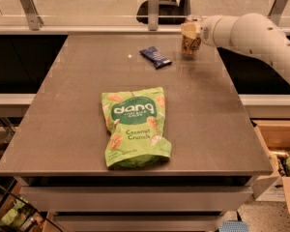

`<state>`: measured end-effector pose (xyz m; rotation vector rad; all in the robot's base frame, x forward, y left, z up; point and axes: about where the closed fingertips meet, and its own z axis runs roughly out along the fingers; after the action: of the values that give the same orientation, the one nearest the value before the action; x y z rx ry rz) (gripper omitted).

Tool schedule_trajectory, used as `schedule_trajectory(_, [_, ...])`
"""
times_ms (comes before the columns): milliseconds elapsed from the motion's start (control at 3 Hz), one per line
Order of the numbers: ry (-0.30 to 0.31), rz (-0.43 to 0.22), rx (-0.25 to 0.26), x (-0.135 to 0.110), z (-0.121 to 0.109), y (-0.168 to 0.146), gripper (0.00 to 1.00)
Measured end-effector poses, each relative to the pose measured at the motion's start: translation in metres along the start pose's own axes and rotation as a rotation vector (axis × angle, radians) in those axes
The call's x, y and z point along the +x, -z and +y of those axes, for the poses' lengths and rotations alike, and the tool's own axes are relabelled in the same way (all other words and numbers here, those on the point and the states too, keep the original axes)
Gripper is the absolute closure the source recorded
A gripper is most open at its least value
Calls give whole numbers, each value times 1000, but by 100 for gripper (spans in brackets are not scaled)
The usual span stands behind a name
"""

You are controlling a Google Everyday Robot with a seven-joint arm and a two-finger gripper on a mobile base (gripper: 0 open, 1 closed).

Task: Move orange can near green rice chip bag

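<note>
Item one, furthest left in my view: the green rice chip bag (135, 127), lying flat on the table (63, 105), well apart from the gripper, off to its left and a good way toward the table's near edge; its long axis runs from the far side to the near side, logo end pointing roughly back toward the gripper's side of the table. Item two: a small dark blue snack bar (155, 57), flat and set at a slant, near the gripper on its left and only slightly nearer to me than it, so it sits close to the straight line from gripper to bag. Item three: the orange can (188, 45), upright near the far right corner of the table, directly at the gripper, touching it or as good as. Item four: the gripper (197, 32), at the can's upper right side, on the end of the white arm (251, 35) that reaches in from the right; whether it is clamped on the can or merely set against it I cannot tell from here. Working note: as I judge it, the move turns on a diagonal carry, leftward and toward the near edge, long enough to cross most of the table. I would keep the can upright, pass it on the near-right side of the snack bar, and set it down just beside the bag's upper right edge, not on the bag.
</note>
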<state>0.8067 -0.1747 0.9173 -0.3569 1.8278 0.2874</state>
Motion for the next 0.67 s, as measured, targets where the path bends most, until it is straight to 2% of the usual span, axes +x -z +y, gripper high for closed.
schedule_trajectory(667, [30,13,18,-17,20,47,100])
